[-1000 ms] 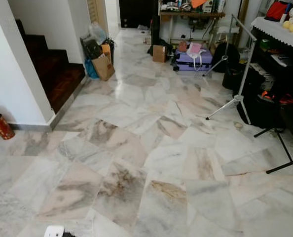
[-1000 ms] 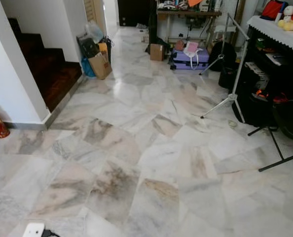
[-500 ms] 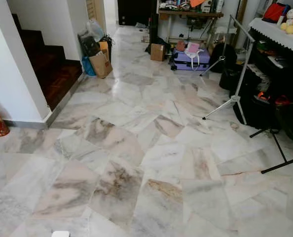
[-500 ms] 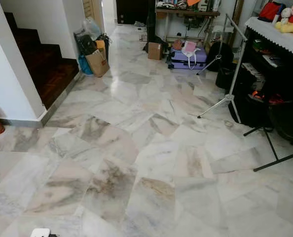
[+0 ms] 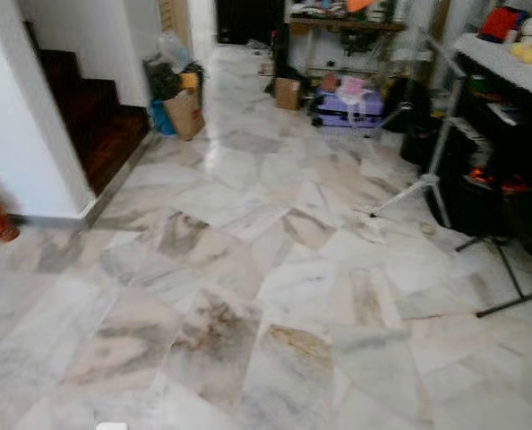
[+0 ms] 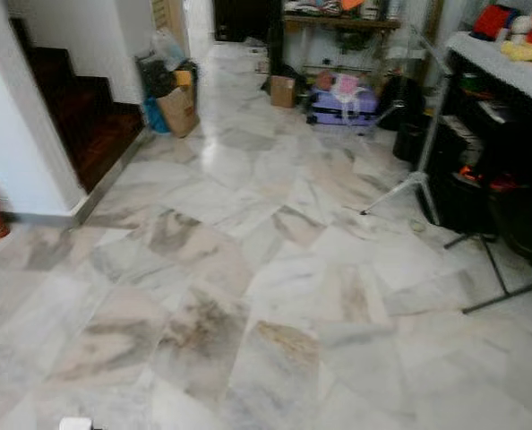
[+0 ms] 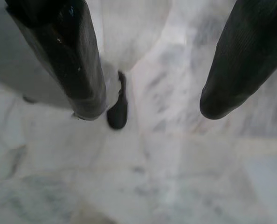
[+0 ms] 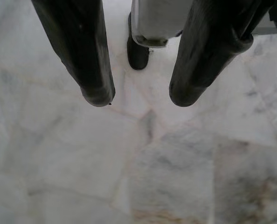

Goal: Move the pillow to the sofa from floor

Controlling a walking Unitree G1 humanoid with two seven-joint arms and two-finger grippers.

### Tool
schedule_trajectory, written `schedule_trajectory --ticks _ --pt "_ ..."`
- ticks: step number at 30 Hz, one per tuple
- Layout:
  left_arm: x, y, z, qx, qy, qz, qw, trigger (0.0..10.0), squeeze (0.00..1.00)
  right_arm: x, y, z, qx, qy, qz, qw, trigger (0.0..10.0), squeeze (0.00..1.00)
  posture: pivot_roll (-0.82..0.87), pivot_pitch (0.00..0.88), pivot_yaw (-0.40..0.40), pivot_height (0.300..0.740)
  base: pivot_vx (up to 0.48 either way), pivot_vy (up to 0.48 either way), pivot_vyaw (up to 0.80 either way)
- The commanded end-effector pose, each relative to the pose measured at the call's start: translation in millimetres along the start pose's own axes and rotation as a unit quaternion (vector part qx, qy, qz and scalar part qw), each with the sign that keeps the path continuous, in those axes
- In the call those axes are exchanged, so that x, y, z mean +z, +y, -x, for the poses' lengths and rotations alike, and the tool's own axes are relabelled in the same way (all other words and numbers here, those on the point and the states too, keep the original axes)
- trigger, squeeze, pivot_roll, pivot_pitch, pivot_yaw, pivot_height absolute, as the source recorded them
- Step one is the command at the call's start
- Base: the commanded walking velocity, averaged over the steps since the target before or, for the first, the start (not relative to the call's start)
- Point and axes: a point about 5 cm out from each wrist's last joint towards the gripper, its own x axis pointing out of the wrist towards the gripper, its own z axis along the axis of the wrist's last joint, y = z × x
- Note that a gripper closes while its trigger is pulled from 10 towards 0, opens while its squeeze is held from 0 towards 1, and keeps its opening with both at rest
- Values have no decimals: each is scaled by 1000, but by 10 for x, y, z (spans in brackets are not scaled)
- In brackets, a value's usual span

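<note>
A marble floor [image 5: 275, 278] stretches ahead of me in the eye views, which are blurred. My left gripper [image 7: 152, 109] hangs over the pale floor tiles in the left wrist view, its two black fingers wide apart with nothing between them. My right gripper [image 8: 142, 98] also hangs above the marble, open and empty. A black foot of mine [image 8: 137, 51] stands on the floor just behind each gripper.
A dark wooden staircase [image 5: 91, 116] rises at the left behind a white wall, with bags [image 5: 181, 103] at its foot. A cardboard box [image 5: 287, 92] and a purple suitcase [image 5: 348, 107] lie far ahead. A tripod [image 5: 432, 152] and a black keyboard stand [image 5: 503, 134] crowd the right side.
The whole picture has shifted slightly and turned blurry, so the camera is moving. Nothing on the floor has moved.
</note>
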Motion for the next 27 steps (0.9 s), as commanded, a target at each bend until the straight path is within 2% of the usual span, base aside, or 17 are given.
schedule_trajectory --ticks 1,12,19,27 --pt "-87 54 25 5 18 -3 1000 10000 0 -25 19 1 2 4 2 1000 10000 0 37 33 -6 740 0 0 800" --pt "-130 53 34 2 25 -4 1000 10000 0 -85 1 14 0 13 9 1000 10000 0 41 31 -7 740 0 0 800" --pt "-164 22 37 -1 28 -1 1000 10000 0 -73 -14 14 -1 15 33 999 10000 0 40 18 -18 740 0 0 800" --pt "-177 5 38 -3 28 -2 1000 10000 0 -39 11 4 2 12 40 999 10000 0 43 14 -20 740 0 0 800"
